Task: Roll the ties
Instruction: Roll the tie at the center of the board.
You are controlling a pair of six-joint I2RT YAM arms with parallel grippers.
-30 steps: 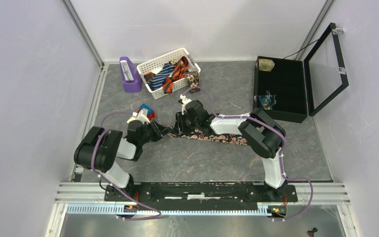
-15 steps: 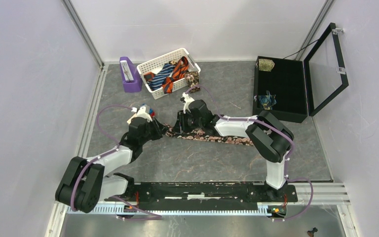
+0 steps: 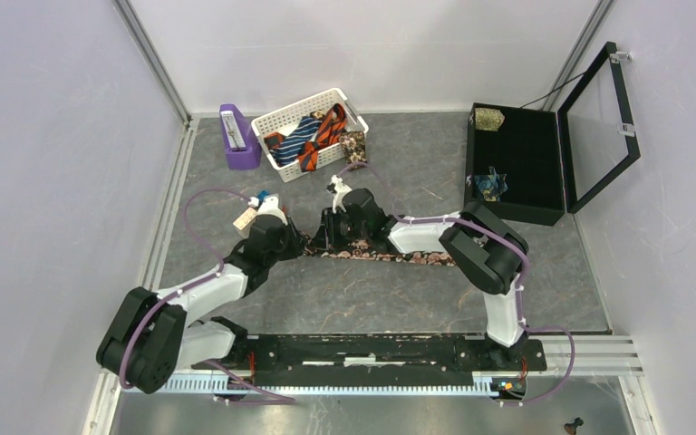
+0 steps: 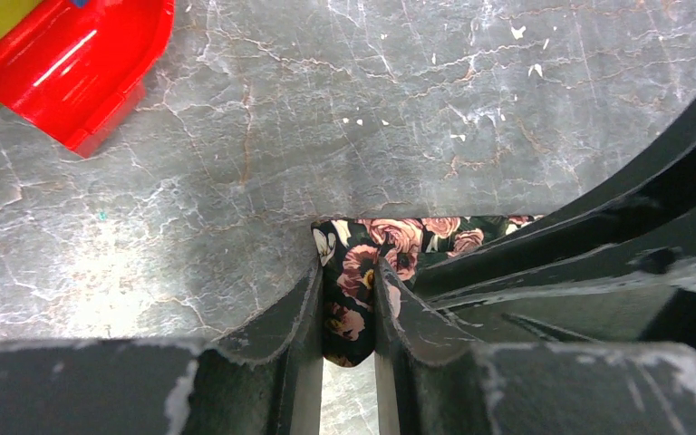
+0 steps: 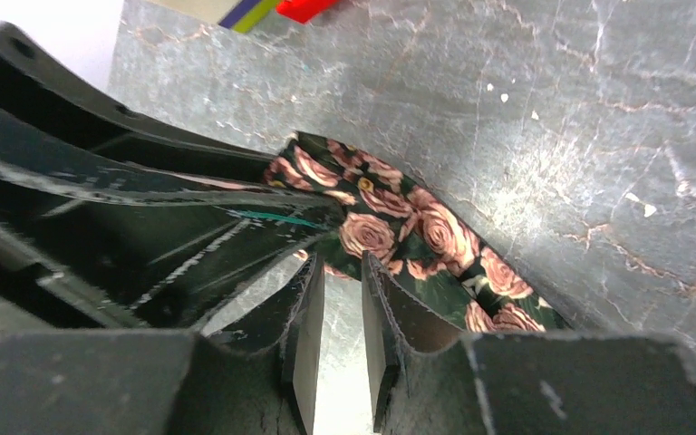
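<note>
- left gripper (image 4: 344,299) pinches the end of the dark floral tie (image 4: 390,237), jaws narrow on the fabric
- right gripper (image 5: 342,276) has its jaws nearly together at the tie's edge; I cannot tell if it grips
- the tie lies stretched flat on the table (image 3: 344,299)
- striped ties (image 3: 306,136) sit in the basket (image 3: 294,106)

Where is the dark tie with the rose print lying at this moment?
In the top view the rose-print tie lies flat at mid-table, below the white basket in the picture; its left end is clamped in the left gripper.

Lab cell: white walls (image 3: 372,45), aluminium rails (image 3: 607,346)
</note>
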